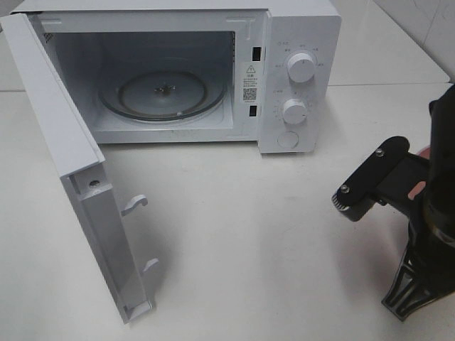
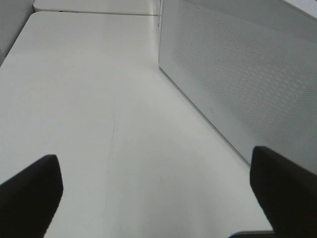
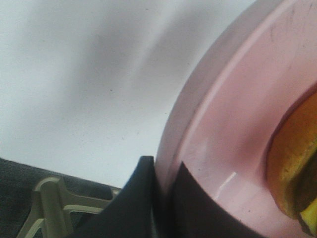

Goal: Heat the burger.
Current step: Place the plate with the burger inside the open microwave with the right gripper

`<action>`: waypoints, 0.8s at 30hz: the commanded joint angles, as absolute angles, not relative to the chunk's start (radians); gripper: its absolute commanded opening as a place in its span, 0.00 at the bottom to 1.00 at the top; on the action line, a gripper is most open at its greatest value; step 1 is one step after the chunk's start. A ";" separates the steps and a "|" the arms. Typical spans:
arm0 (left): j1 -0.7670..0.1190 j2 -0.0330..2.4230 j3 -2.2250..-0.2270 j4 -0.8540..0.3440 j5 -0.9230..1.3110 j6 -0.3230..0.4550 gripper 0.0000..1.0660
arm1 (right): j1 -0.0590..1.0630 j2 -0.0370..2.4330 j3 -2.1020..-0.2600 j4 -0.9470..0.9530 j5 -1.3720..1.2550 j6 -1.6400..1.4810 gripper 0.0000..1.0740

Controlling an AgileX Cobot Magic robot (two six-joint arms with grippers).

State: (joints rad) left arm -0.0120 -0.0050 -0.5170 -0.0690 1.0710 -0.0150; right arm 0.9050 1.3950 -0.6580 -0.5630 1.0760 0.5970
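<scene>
The white table [image 1: 242, 241] has wide free room in front of the microwave [image 1: 302, 21], between its door [image 1: 53, 135], swung fully open at the left, and the right arm [image 1: 435, 213]. Inside the microwave lies the glass turntable [image 1: 162, 94]. The right gripper [image 3: 166, 196] is clamped on the rim of the pink plate [image 3: 223, 114]; the burger [image 3: 294, 158] sits on this plate, outside the microwave, to its right. The left gripper [image 2: 153, 166] stands wide open beside the door. We see a sticker [image 1: 250, 80] with a warning triangle and a square code; its text is too small to read.
</scene>
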 commanded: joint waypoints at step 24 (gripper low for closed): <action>-0.014 -0.023 -0.515 -0.067 1.070 -0.015 0.92 | 1.109 1.386 -0.654 -0.718 1.043 0.275 0.00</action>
